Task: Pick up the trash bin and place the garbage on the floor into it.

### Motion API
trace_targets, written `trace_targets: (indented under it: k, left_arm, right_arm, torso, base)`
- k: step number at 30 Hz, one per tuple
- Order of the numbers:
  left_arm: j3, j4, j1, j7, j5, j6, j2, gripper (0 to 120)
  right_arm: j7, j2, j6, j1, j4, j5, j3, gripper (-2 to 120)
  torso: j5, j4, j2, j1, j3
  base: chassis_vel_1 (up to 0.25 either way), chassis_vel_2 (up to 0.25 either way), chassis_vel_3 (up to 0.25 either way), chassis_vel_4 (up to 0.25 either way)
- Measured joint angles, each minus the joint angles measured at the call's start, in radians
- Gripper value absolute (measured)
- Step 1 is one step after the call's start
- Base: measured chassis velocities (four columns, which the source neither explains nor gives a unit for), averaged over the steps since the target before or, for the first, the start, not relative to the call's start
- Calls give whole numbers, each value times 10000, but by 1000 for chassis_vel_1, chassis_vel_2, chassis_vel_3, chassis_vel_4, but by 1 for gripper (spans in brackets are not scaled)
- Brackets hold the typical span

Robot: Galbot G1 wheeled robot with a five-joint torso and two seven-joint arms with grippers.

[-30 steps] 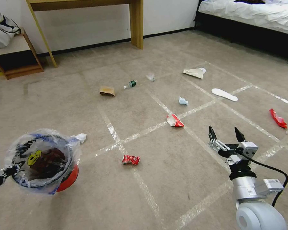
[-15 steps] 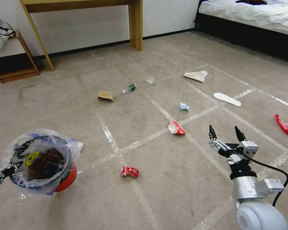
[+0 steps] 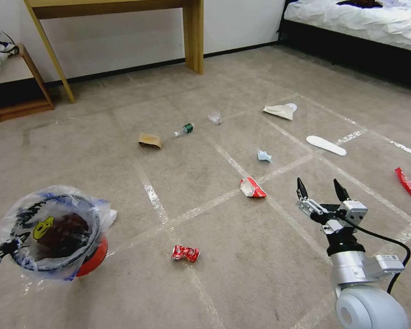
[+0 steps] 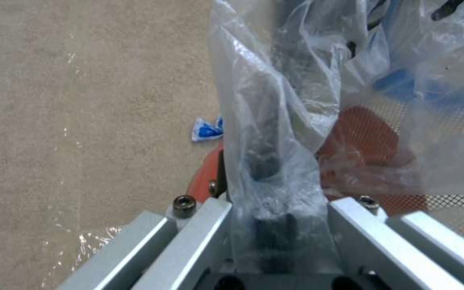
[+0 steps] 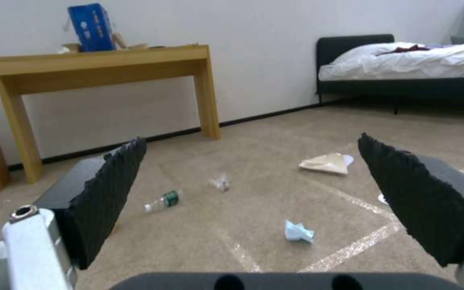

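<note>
The trash bin point(image 3: 55, 233), red with a clear printed liner, hangs at the lower left above the floor point(image 3: 242, 256). My left gripper point(image 3: 4, 249) is shut on its rim. In the left wrist view the left gripper point(image 4: 275, 201) clamps the liner and rim, with red mesh wall point(image 4: 361, 137) beside it. My right gripper point(image 3: 320, 191) is open and holds nothing, its pads point(image 5: 108, 189) wide apart. Garbage lies scattered: a red wrapper point(image 3: 185, 252), a red-white wrapper point(image 3: 252, 188), a blue tissue point(image 3: 263, 156), a tan paper bag point(image 3: 150, 140), a bottle point(image 3: 184, 130) and a crushed red can point(image 3: 408, 183).
A wooden desk point(image 3: 194, 36) stands against the back wall, a low shelf point(image 3: 18, 82) at the left, and a bed point(image 3: 365, 23) at the back right. A flat white piece point(image 3: 326, 145), a tan paper point(image 3: 281, 110) and a clear crumpled piece point(image 3: 214, 118) also lie on the carpet.
The whole head picture has shifted, with the litter and tape lines now lower in it, so the camera has moved. Both grippers keep their pose; the bin stays held.
</note>
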Motion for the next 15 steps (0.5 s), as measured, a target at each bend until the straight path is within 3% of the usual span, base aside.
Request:
trace_targets:
  k: [10, 15]
  left_arm:
    - [-105, -98, 109, 16, -33, 0, -76, 1]
    - [-14, -72, 45, 31, 20, 0, -130, 1]
  right_arm:
    - [-149, -157, -107, -32, 90, -15, -4, 100]
    - [116, -557, -936, 374, 73, 408, -231, 100]
  torso:
    - [0, -1, 0, 0, 0]
    - [1, 5, 0, 0, 1]
  base:
    - [0, 0, 0, 0]
    - [0, 0, 0, 0]
